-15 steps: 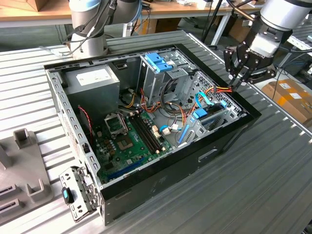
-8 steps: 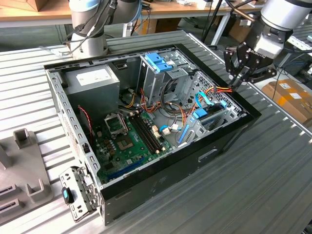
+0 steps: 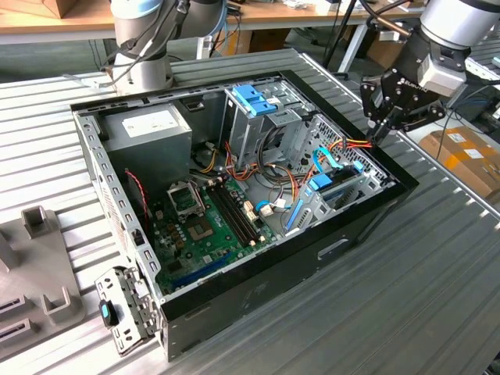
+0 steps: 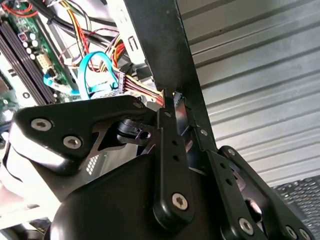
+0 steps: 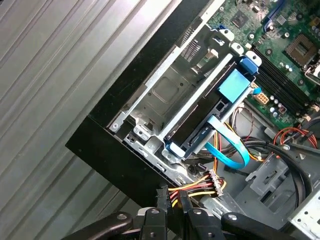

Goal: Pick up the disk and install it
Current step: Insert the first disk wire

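Note:
The disk [image 5: 197, 125] stands on edge inside the metal drive cage [image 5: 165, 95] at the corner of the open computer case [image 3: 258, 266], with its light-blue side rails showing at both ends. In the exterior view the disk [image 3: 344, 181] sits low in that cage at the case's right end. My gripper [image 3: 376, 134] hangs over the case's right corner, apart from the disk. Its fingers are drawn close around a bundle of red, yellow and black power wires [image 5: 195, 187] that ends in a connector [image 5: 216, 184]. In the second wrist view the gripper [image 4: 175, 100] meets the same wires by the case wall.
A blue flat cable [image 5: 227, 150] loops just beside the disk. A grey power-supply box [image 3: 148, 129] fills the far left corner, and the motherboard [image 3: 207, 226] lies on the floor. A blue-topped upright cage [image 3: 254, 101] stands at the back. A second arm's base [image 3: 144, 47] rises behind the case.

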Controlling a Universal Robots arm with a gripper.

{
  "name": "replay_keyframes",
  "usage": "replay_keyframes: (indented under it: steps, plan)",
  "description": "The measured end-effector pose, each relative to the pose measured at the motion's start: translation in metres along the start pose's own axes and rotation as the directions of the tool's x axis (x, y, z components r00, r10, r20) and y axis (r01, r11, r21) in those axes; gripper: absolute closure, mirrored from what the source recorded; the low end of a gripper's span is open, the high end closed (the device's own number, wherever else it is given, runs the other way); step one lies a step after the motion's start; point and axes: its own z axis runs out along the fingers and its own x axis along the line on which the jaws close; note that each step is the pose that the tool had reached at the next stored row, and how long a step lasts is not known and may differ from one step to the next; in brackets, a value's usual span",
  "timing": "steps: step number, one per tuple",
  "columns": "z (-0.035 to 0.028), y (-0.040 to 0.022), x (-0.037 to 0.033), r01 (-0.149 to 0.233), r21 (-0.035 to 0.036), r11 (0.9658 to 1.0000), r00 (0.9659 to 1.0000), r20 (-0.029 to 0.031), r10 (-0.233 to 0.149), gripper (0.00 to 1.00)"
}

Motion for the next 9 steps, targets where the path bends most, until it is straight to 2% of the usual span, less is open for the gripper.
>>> replay_keyframes:
  steps: [1,3,9]
  plan:
    - [0.0001,-0.0001,0.0001,0.025,-0.0001,0.9997,0.9997,0.0017,-0.025,0.76]
    - [0.0001,-0.0002,0.0001,0.044,-0.0002,0.999,0.999,0.0029,-0.044,0.76]
    - [0.0002,-0.0001,0.0001,0.048,-0.0001,0.9989,0.9989,0.0032,-0.048,0.76]
